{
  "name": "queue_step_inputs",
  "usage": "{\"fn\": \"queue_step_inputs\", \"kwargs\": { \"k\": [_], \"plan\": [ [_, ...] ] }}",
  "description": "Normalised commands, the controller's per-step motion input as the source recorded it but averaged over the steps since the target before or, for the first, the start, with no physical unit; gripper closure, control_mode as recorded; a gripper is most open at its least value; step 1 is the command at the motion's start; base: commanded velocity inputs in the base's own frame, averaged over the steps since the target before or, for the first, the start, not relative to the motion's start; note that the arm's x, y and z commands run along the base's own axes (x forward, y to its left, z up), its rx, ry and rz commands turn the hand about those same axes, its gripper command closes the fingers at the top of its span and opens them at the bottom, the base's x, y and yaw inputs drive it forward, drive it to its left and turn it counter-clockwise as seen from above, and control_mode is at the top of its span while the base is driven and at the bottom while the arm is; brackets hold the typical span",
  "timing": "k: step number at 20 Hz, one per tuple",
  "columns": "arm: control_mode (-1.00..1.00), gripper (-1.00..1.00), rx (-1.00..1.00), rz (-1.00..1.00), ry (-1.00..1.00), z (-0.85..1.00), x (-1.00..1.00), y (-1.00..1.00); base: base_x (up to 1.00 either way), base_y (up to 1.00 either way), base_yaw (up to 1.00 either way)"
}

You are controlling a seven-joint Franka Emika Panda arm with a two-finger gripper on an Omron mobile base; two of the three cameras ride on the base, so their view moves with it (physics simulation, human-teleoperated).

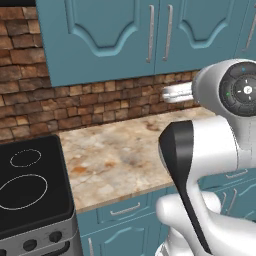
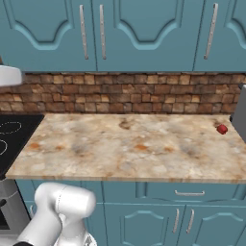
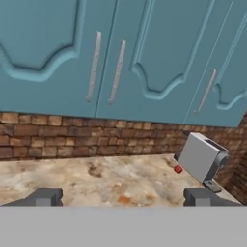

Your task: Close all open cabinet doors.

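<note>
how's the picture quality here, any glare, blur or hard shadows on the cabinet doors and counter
Left base view: flat, even light, no glare on the cabinet doors; the arm looms large and soft-edged. Right base view: the counter is evenly lit, with no hard shadows. Hand view: slightly soft overall, rolled a little, the coffee machine tilted.

Three views, all facing the wall over the counter [image 2: 129, 144]

Left base: from behind and left of the arm [image 1: 210, 165], angled rightward, stove [image 1: 30, 190] close at lower left; right base: square-on, farther back, same counter, brick [image 2: 134, 93] and doors [image 2: 144, 33]; hand: nearer, tilted up at the doors [image 3: 58, 53], fingertips [image 3: 46, 197] at bottom, coffee machine at right.
</note>
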Motion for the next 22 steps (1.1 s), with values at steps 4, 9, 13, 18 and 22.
{"fn": "queue_step_inputs", "kwargs": {
  "k": [4, 9, 13, 18, 22],
  "plan": [
    [1.00, -1.00, 0.00, 0.00, 0.00, 0.00, 0.00, 0.00, -0.16, 0.32, 0.05],
    [1.00, -1.00, 0.00, 0.00, 0.00, 0.00, 0.00, 0.00, -0.40, 0.32, 0.25],
    [1.00, -1.00, 0.00, 0.00, 0.00, 0.00, 0.00, 0.00, -0.59, 0.29, 0.41],
    [1.00, -1.00, 0.00, 0.00, 0.00, 0.00, 0.00, 0.00, -0.64, 0.32, 0.46],
    [1.00, -1.00, 0.00, 0.00, 0.00, 0.00, 0.00, 0.00, -0.51, 0.47, 0.48]
  ]
}}
